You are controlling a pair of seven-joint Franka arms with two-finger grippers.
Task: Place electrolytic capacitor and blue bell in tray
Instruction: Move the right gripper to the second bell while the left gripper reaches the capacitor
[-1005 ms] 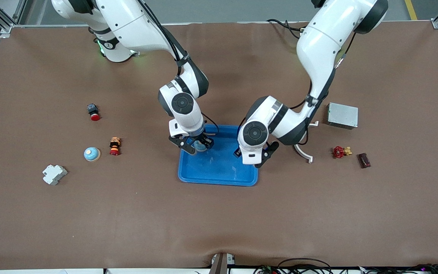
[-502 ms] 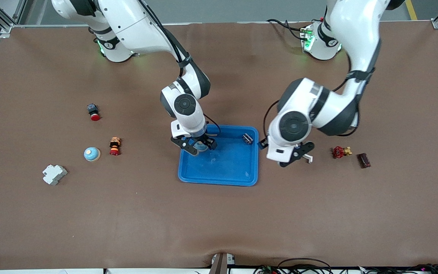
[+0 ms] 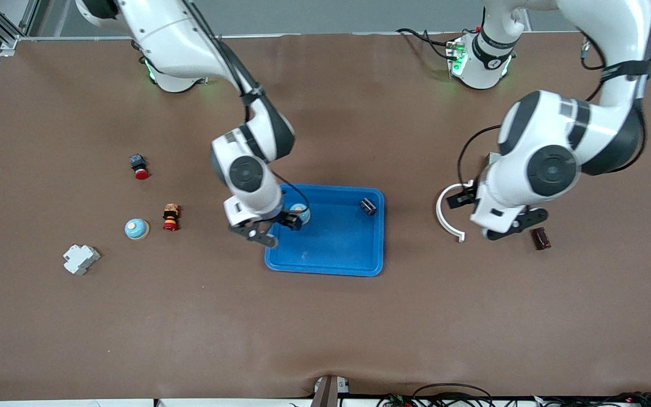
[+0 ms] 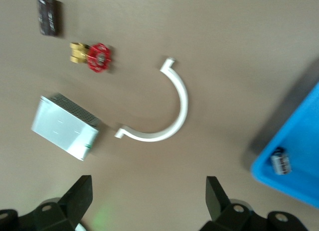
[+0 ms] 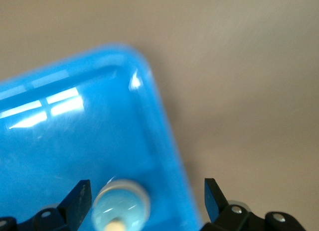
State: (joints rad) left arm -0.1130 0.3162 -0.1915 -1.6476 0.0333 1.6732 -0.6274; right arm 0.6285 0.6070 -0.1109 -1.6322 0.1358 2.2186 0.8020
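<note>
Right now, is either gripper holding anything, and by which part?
Nothing is held. The right gripper is open over the tray rim, the blue bell loose in the tray. The left gripper is open and empty.

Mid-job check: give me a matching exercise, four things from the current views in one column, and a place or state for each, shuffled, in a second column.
Things:
1. electrolytic capacitor
2. blue bell
3. right gripper
4. white curved clip

Places or states:
A. open, over the tray's rim at the right arm's end
B. on the bare table beside the left gripper
C. in the tray, corner toward the left arm's end
D. in the tray, released, by the right gripper

Pairs: 1-C, 2-D, 3-A, 4-B
</note>
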